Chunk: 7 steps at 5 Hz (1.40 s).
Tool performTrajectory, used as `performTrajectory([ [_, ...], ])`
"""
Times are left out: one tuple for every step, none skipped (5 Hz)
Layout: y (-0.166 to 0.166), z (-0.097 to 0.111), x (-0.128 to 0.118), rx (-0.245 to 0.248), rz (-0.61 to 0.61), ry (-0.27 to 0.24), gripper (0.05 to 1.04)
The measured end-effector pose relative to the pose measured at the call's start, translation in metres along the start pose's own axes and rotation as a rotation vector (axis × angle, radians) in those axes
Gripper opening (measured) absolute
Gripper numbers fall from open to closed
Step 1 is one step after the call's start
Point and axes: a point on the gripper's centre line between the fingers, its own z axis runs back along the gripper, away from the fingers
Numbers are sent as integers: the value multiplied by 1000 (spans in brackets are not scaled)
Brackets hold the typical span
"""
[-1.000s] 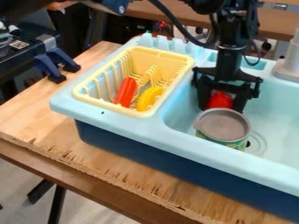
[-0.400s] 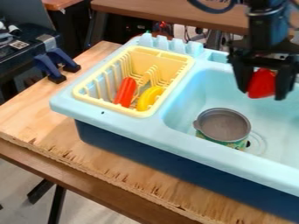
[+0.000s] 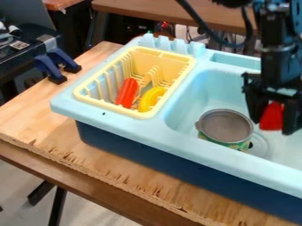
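Observation:
At the right of the camera view my gripper [image 3: 272, 123] hangs over the sink basin, shut on a red object [image 3: 272, 116] between its fingers. To its left, in the basin, stands a can [image 3: 224, 127] with a grey top and a green label, a short gap away from the gripper. The drying rack [image 3: 110, 106] is farther left, holding an orange-red item [image 3: 126, 92] and a yellow curved item [image 3: 151, 99] side by side.
The light blue sink [image 3: 194, 145] has a raised rim around the basin and sits on a wooden table [image 3: 126, 180]. Blue clamps [image 3: 58, 64] grip the table's left edge. Dark equipment [image 3: 21, 54] stands at the far left.
From just behind the can, my gripper has risen and moved right with the red object, then come lower on the right side. The can and rack have stayed put.

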Motion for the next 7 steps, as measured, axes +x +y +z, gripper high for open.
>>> performTrajectory([
  [-12, -22, -12, -6, -4, 41, 863],
  [-23, -30, -15, -8, -31, 49, 863],
  [-27, -32, -11, -8, -50, 49, 863],
  [-30, -34, -10, -9, -52, 48, 905],
  [-32, -36, -10, -21, -43, 37, 1001],
  [-31, -26, -26, -50, -9, -1, 1001],
  [-37, 23, -29, -90, 2, -180, 1001],
])
